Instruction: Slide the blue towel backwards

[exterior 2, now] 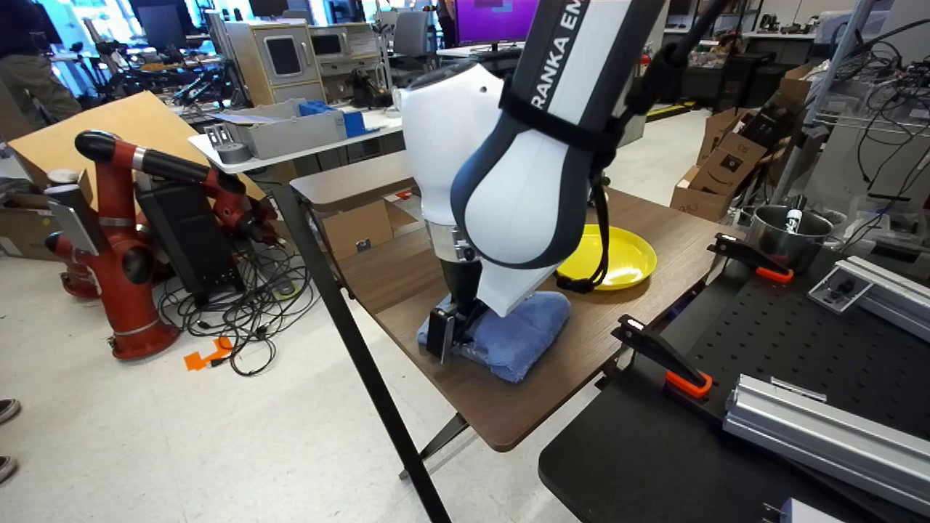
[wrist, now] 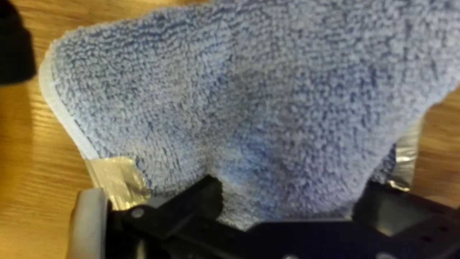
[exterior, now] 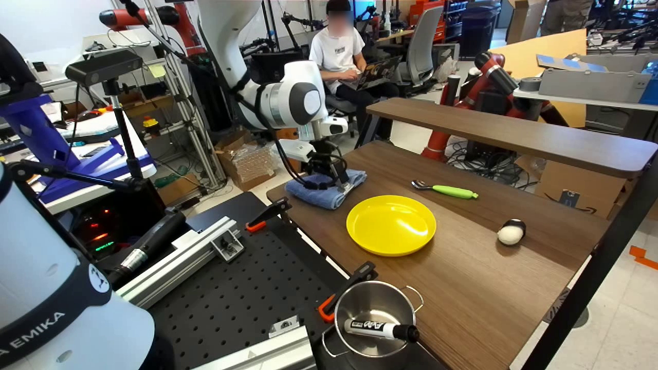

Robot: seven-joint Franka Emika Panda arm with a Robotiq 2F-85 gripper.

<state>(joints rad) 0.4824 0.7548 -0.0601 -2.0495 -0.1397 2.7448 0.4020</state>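
Metal pot (exterior: 367, 298) — tilted marker (exterior: 378, 329) inside

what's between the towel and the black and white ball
An exterior view shows the plate lying between the towel and the ball, with tabletop on either side.

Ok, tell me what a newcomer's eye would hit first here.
Likely the bright yellow plate, flat on the brown table. Next, probably the white robot arm, its dark fingers down at the blue towel near the plate. A red robot stands on the floor beside the table.
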